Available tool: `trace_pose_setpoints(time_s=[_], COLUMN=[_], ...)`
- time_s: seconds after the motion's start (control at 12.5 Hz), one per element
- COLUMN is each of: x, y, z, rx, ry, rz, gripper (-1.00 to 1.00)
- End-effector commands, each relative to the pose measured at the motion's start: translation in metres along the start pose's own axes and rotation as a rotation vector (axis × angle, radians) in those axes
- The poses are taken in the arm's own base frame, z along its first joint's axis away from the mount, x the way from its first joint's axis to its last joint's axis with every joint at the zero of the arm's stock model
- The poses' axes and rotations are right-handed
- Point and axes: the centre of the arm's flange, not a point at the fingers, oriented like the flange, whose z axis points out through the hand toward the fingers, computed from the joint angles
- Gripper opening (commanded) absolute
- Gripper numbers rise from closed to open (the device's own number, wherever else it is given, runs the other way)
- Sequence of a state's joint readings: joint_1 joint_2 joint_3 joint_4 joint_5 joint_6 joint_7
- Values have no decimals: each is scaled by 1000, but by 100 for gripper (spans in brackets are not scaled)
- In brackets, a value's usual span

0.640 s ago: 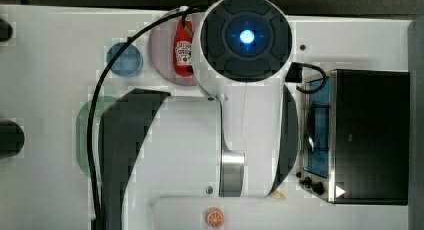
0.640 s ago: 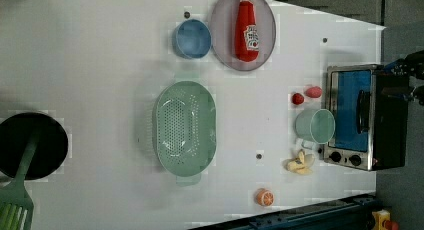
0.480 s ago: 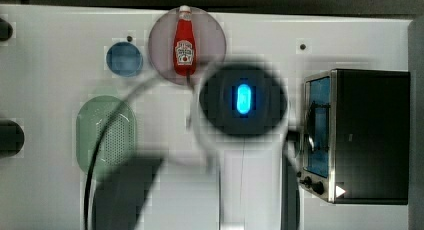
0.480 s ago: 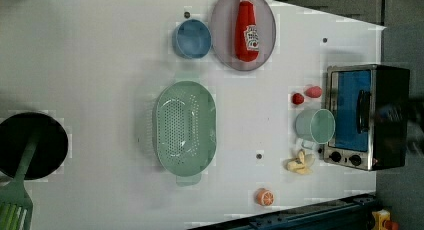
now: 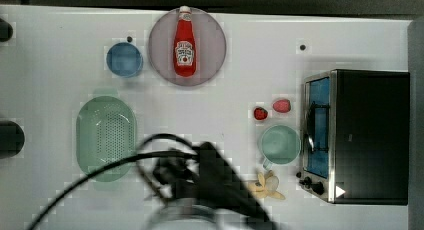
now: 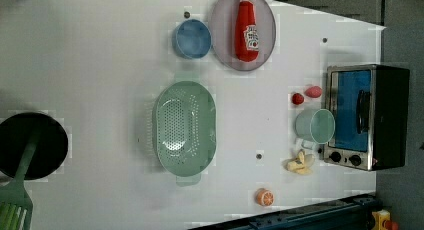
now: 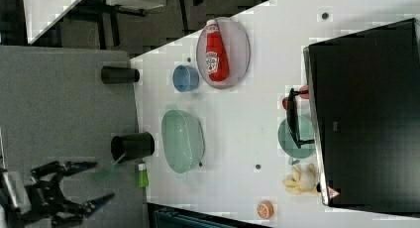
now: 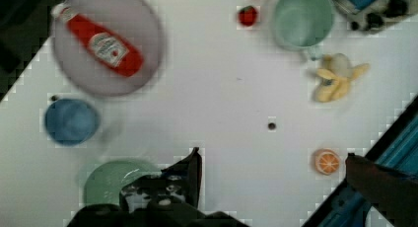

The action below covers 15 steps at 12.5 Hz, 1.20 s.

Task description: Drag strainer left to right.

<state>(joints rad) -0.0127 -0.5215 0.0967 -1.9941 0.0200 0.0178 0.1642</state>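
Strainer: the strainer [image 5: 106, 137] is sitting upright on the white table [image 5: 240, 105] at the top view's left, well apart from everything else, with nothing holding or touching it.
Strainer's long axis: it is running from the top view's top to its bottom, so a drag toward the top view's right would be pushing it broadside.
Neighbours above: the blue bowl [image 5: 124, 59] and the plate [image 5: 212, 35] carrying the ketchup bottle [image 5: 184, 47] are lying toward the top view's upper edge, outside that path.
Cable: a black cable [image 5: 100, 170] is crossing over the strainer's lower end in the top view.
Arm: the arm [image 5: 215, 182] is showing as a dark blur near the top view's bottom edge, just to the right of the strainer's lower end.
Gripper: in the wrist view the gripper [image 8: 273, 153] is hanging above the table with its jaws spread wide and nothing between them.
Strainer against gripper: in the wrist view the strainer is lying outside the jaws, partly behind one finger [image 8: 193, 170], so the gripper is not yet over it.
Coming move, as a judgement: the gripper needs to be shifting toward the top view's left to reach the rim before any dragging.
Path's far end: the mug [image 5: 280, 144] and the toaster oven [image 5: 370, 135] are standing at the top view's right, with mostly bare table lying between them and the strainer.
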Motion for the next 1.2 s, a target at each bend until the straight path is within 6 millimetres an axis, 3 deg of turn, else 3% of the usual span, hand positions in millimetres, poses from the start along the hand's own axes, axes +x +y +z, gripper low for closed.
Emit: trace_pose_setpoints(time_s=[0.08, 0.32, 0.64, 0.96, 1.2], x=[-51, -109, -173, -211, -219], y=[-65, -113, -159, -183, -184], z=[60, 92, 173, 273, 345], rx=[-113, -124, -165, -140, -120], ry=[-3, 21, -3, -65, -136], rz=[-107, -199, -36, 291, 479], gripper=[100, 100, 100, 100, 100])
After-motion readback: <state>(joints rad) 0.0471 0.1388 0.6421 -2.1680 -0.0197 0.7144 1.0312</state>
